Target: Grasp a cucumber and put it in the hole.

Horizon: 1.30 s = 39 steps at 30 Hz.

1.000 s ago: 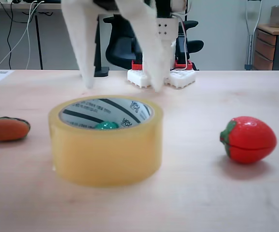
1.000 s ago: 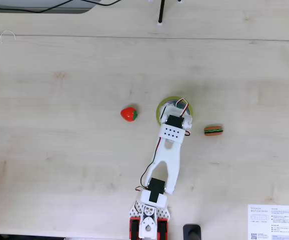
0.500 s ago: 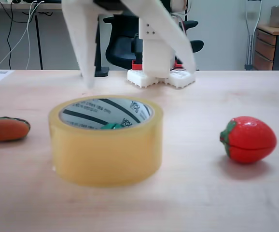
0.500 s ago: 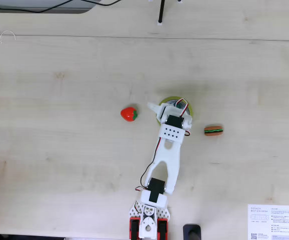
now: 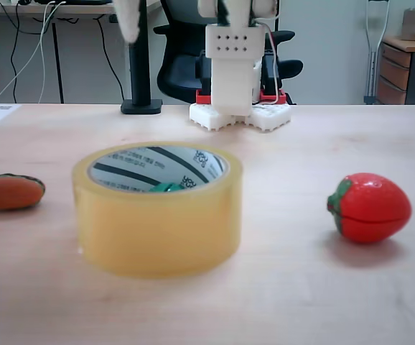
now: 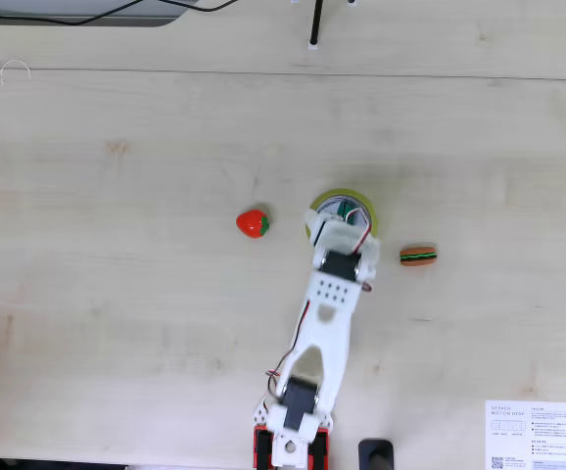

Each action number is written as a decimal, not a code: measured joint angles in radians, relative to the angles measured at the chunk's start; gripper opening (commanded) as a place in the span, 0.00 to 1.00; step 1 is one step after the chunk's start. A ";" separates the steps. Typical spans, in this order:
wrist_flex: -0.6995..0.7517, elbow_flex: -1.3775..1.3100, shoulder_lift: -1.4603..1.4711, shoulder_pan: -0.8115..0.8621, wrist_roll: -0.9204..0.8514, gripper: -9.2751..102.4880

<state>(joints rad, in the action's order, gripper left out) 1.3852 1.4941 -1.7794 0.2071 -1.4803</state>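
Tape roll: the yellowish roll (image 5: 157, 212) stands nearest in the low fixed view, flat on the surface (image 5: 294, 302), in the same spot as half a second ago.
Hole: the hole (image 5: 157, 169), ringed by the white core with black stripes, faces up.
Cucumber: a sliver of the green cucumber (image 5: 167, 187) shows just above the roll's near rim, lying inside the hole, unchanged from half a second ago; a second ago more of it showed. From above, a speck of green (image 6: 346, 208) sits in the opening.
Strawberry: the red toy (image 5: 369, 207) lies to the right of the roll in the low view, well apart, unmoved.
Orange toy: the flat orange-red toy (image 5: 8, 192) lies at the left edge, unmoved.
Gripper: from above, the gripper (image 6: 328, 230) sits over the roll's near rim, pulled back toward the base compared with half a second ago.
Fingers: in the low view they have risen; one white tip (image 5: 128, 20) remains at the top edge. They are apart.
Arm: the white arm (image 5: 233, 68) now stands upright at the far side.
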 measured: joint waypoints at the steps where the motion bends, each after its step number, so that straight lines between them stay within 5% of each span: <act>1: 0.002 0.012 -0.029 0.000 0.000 0.37; 39: -0.012 1.026 -0.940 0.000 -0.002 0.18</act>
<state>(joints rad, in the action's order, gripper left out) 1.3729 2.5203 -2.7197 0.2071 -1.4818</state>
